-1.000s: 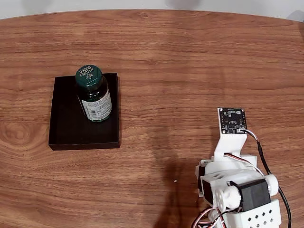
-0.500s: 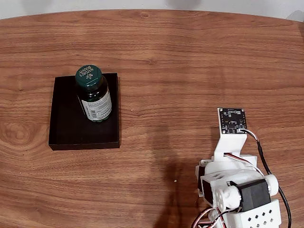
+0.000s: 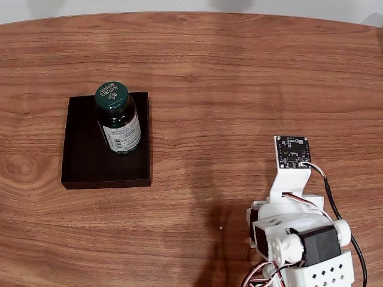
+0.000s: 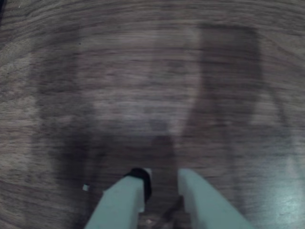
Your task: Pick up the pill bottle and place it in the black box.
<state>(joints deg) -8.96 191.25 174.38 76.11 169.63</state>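
Small dark green translucent pill bottle (image 3: 118, 122) with round dark green cap and white printed label is standing upright inside the shallow matte black rectangular box (image 3: 84, 161), seen in the fixed view. It is sitting toward the box's far right part, close to the right wall; white lettering is showing on the cap top. The box is lying flat on the brown wood-grain table (image 3: 239, 84), in the left half of that view.

White 3D-printed robot arm (image 3: 296, 239) is sitting folded well to the right of the box and nearer the bottom edge of the fixed view, well apart from both box and bottle. A small dark circuit board (image 3: 292, 152) is facing up on its top bracket, and black and coloured wires (image 3: 335, 209) are running down its right side.

In the wrist view the gripper (image 4: 162, 183) is entering from the bottom edge, two pale fingers (image 4: 121, 202) pointing at bare table wood. The fingers are standing slightly apart with a narrow gap between the tips and nothing between them; the view is blurred, so the exact gap is probably small but hard to judge. A tiny pale speck (image 4: 85, 187) is lying on the wood just left of the fingers. Soft dark shadows are falling across the table ahead of the gripper.
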